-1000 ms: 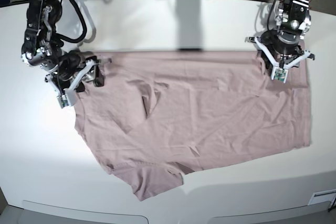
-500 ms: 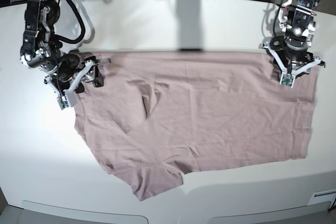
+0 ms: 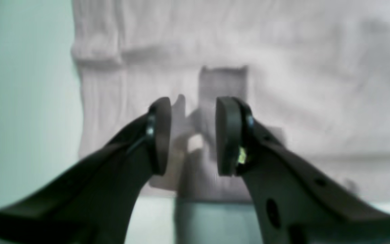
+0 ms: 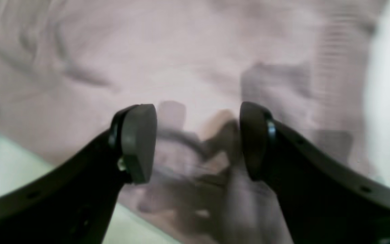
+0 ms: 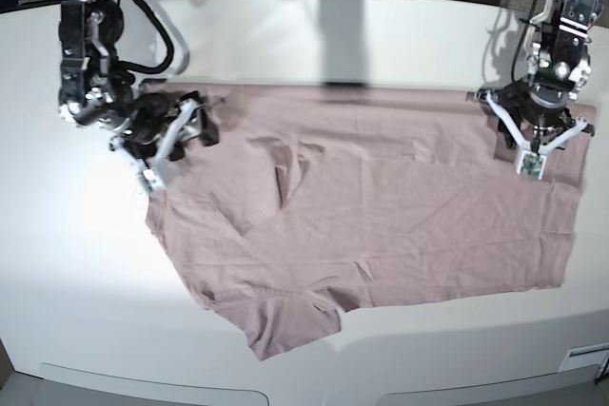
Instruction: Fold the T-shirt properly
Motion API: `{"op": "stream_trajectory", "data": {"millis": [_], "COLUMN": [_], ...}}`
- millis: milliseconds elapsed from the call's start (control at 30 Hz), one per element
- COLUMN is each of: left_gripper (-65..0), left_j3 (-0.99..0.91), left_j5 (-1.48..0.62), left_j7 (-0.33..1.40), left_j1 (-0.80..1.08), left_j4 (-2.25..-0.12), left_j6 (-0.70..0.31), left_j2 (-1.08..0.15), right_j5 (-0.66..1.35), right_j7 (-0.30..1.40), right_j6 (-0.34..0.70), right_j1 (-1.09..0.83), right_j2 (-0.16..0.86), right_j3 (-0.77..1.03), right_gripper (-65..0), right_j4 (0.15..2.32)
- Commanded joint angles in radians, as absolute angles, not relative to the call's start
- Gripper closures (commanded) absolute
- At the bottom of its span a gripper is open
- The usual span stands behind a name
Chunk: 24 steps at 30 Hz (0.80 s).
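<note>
The T-shirt (image 5: pixel 381 206) lies spread on a white table (image 5: pixel 285 35) (dark cables behind); both jaws apart.

The dusty mauve-pink thin-fabric T-shirt (image 5: pixel 381 206) has been shifted rightward in the base view. Both black grippers, the right gripper (image 5: pixel 166 140) at upper left and the left gripper (image 5: pixel 533 145) at upper right, have been moved rightward too.

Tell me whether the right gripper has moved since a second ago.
Yes. In the base view the right gripper has shifted toward the picture's right, farther over the T-shirt and away from the near table edge.
</note>
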<state>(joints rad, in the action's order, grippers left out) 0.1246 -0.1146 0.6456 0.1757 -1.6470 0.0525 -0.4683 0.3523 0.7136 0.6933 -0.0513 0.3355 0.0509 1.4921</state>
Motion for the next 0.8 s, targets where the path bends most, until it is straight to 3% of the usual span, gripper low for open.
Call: {"op": "stream_trajectory", "data": {"millis": [0,200,567,767], "left_gripper": [-22.0,-22.0,-22.0,-22.0], "left_j3": [0.117,0.111,0.111,0.111], "left_j5": [-0.127,-0.141,-0.204,-0.211], "left_j7": [0.65,0.696,0.666,0.727], "left_j1": [0.161,0.15,0.147,0.152], "left_j4": [-1.662,-1.662,-1.451,-1.475], "left_j6": [0.059,0.056,0.022,0.021], "left_j2": [-0.482,-0.483,-0.477,-0.431], "right_j5": [0.33,0.287,0.287,0.287], "right_j7": [0.696,0.729,0.764,0.719], "right_j6": [0.698,0.673,0.673,0.673], "right_j1": [-0.027,0.005,-0.021,-0.086], "right_j2": [0.346,0.346,0.347,0.349], "right_j3": [0.028,-0.052,-0.052,-0.003], "right_gripper": [-39.0,-39.0,-39.0,-39.0], "right_j4": [1.51,1.51,1.507,1.502]}}
